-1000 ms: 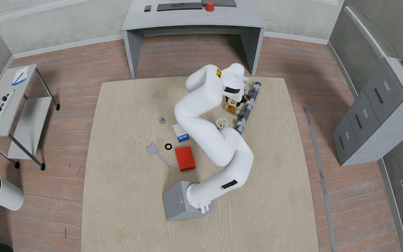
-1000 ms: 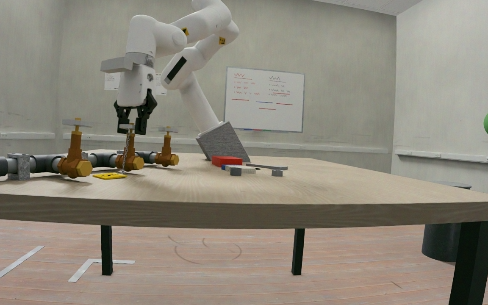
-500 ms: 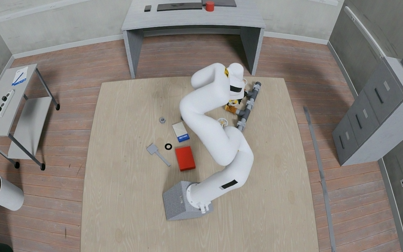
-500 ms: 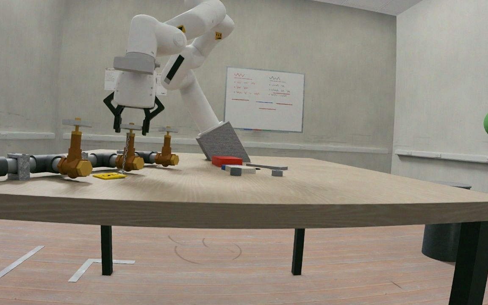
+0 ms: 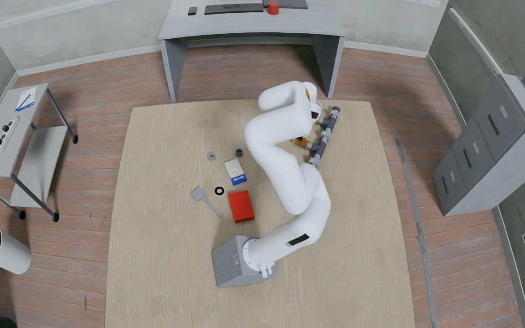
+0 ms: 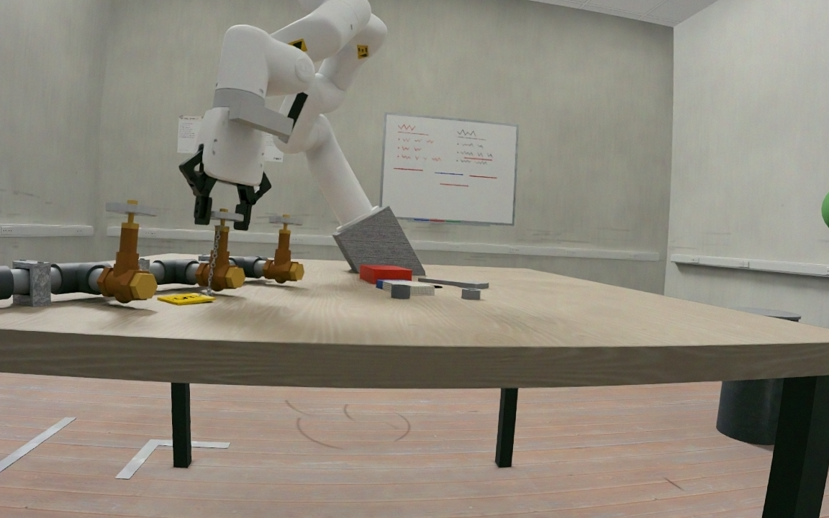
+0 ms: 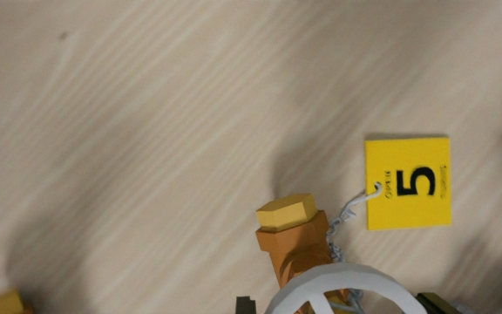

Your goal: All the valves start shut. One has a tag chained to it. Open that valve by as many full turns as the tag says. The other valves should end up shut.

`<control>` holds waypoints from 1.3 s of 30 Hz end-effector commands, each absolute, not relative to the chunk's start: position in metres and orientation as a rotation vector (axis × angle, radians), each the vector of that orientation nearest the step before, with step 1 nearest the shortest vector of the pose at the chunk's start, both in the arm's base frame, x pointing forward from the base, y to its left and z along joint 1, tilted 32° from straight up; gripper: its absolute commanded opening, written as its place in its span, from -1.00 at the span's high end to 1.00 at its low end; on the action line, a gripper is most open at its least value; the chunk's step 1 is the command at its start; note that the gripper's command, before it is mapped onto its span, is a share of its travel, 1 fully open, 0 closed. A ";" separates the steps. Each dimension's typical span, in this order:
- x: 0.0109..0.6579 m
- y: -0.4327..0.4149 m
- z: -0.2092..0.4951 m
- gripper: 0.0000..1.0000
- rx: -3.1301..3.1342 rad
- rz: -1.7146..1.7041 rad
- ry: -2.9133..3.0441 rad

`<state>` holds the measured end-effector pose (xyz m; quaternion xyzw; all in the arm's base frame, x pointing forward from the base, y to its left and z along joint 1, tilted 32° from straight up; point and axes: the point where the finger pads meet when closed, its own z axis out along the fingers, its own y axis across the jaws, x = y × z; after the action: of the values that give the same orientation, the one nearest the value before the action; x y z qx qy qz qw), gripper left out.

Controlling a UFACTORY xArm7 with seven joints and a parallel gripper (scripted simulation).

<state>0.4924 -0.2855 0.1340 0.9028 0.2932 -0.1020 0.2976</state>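
Note:
Three brass valves stand on a grey pipe [image 6: 76, 275] at the table's far side. The middle valve [image 6: 219, 260] has a chain [image 7: 340, 218] running to a yellow tag [image 7: 408, 183] that lies flat on the table and reads 5. My gripper [image 6: 222, 216] is above the middle valve and is open over its grey handwheel [image 7: 342, 288], one finger on each side. The left valve [image 6: 125, 257] and the right valve [image 6: 283, 254] stand free. In the overhead view my arm hides the middle valve's handwheel; the pipe [image 5: 324, 136] shows beside it.
A red block [image 5: 240, 206], a white and blue box [image 5: 235, 171], a grey spatula-like tool [image 5: 205, 199], a black ring [image 5: 218, 188], a grey nut [image 5: 211, 156] and a dark cap [image 5: 239, 152] lie at the table's middle. My base [image 5: 231, 261] sits at the near side.

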 end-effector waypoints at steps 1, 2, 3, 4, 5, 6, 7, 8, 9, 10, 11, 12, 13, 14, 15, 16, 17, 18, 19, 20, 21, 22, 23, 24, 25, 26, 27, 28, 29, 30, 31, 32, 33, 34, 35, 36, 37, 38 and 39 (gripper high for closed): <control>0.495 -0.284 0.136 1.00 2.290 -0.342 1.130; 0.495 -0.284 0.136 1.00 2.265 -0.359 1.189; 0.495 -0.284 0.136 1.00 2.239 -0.377 1.248; 0.495 -0.284 0.136 1.00 2.212 -0.393 1.307; 0.495 -0.284 0.136 1.00 2.184 -0.409 1.365; 0.495 -0.284 0.136 1.00 2.155 -0.424 1.424; 0.495 -0.284 0.136 1.00 2.124 -0.438 1.481; 0.495 -0.284 0.136 1.00 2.104 -0.447 1.517; 0.495 -0.284 0.136 1.00 2.095 -0.452 1.533; 0.495 -0.284 0.136 1.00 2.095 -0.452 1.533; 0.495 -0.284 0.136 1.00 2.095 -0.452 1.533; 0.495 -0.284 0.136 1.00 2.087 -0.457 1.546; 0.495 -0.284 0.136 1.00 2.080 -0.460 1.557; 0.495 -0.284 0.136 1.00 2.075 -0.463 1.565; 0.495 -0.284 0.136 1.00 2.071 -0.465 1.572; 0.495 -0.284 0.136 1.00 2.068 -0.467 1.577; 0.495 -0.284 0.136 1.00 2.066 -0.468 1.580; 0.495 -0.284 0.136 1.00 2.064 -0.468 1.582; 0.495 -0.284 0.136 1.00 2.064 -0.469 1.583; 0.495 -0.284 0.136 1.00 2.063 -0.469 1.584; 0.495 -0.284 0.136 1.00 2.063 -0.469 1.584; 0.495 -0.284 0.136 -1.00 2.063 -0.469 1.584; 0.495 -0.284 0.136 -1.00 2.063 -0.469 1.584; 0.495 -0.284 0.136 -1.00 2.063 -0.469 1.584; 0.495 -0.284 0.136 -1.00 2.063 -0.469 1.584; 0.495 -0.284 0.136 -1.00 2.063 -0.469 1.584; 0.495 -0.284 0.136 -1.00 2.063 -0.469 1.584; 0.495 -0.284 0.136 -1.00 2.063 -0.469 1.584; 0.495 -0.284 0.136 -1.00 2.063 -0.469 1.584; 0.495 -0.284 0.136 -1.00 2.063 -0.469 1.584; 0.495 -0.284 0.136 -1.00 2.063 -0.469 1.584; 0.495 -0.284 0.136 -1.00 2.063 -0.469 1.584; 0.495 -0.284 0.136 -1.00 2.063 -0.469 1.584; 0.495 -0.284 0.136 -1.00 2.063 -0.469 1.584; 0.495 -0.284 0.136 -1.00 2.063 -0.469 1.584; 0.495 -0.284 0.136 -1.00 2.063 -0.469 1.584; 0.495 -0.284 0.136 -1.00 2.063 -0.469 1.584; 0.495 -0.284 0.136 -1.00 2.063 -0.469 1.584; 0.495 -0.284 0.136 -1.00 2.063 -0.469 1.584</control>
<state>0.4935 -0.2840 0.1341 0.7571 0.5805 -0.1733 0.2447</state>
